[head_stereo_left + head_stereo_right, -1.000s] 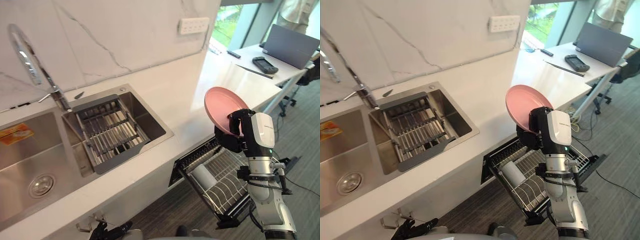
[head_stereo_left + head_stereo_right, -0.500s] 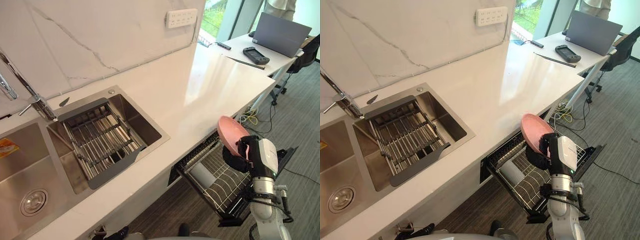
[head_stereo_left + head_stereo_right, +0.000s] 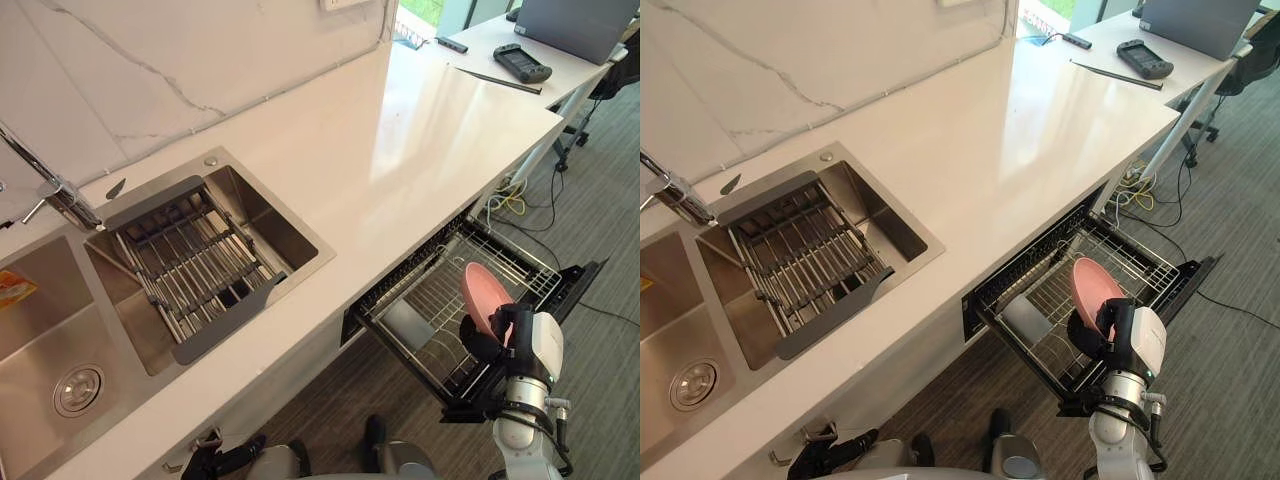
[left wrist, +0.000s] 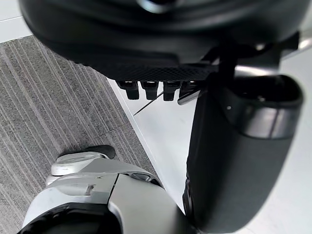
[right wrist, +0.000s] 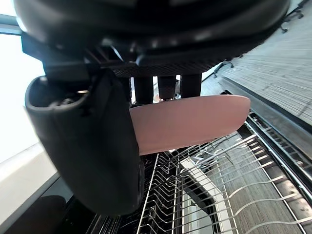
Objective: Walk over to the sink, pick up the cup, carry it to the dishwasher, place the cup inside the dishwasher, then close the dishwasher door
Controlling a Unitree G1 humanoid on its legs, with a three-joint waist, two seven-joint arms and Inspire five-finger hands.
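Right now your right hand (image 3: 1087,338) is clamped on a pink plate (image 3: 1092,288), thumb on one face and fingers (image 5: 166,87) behind. No cup is in it. You're holding the plate on edge just over the wire rack (image 3: 1132,262), which is pulled out of the dishwasher below the counter (image 3: 400,130). A pale cylinder (image 3: 408,325) lies in that rack. Your left hand (image 3: 830,455) hangs low by the cabinet front; it's open and empty.

Plate (image 3: 478,296) above rack (image 3: 447,285), right of sink (image 3: 285,228)

matt plate (image 3: 478,297), glossy counter (image 3: 400,150), brushed steel sink (image 3: 40,340)
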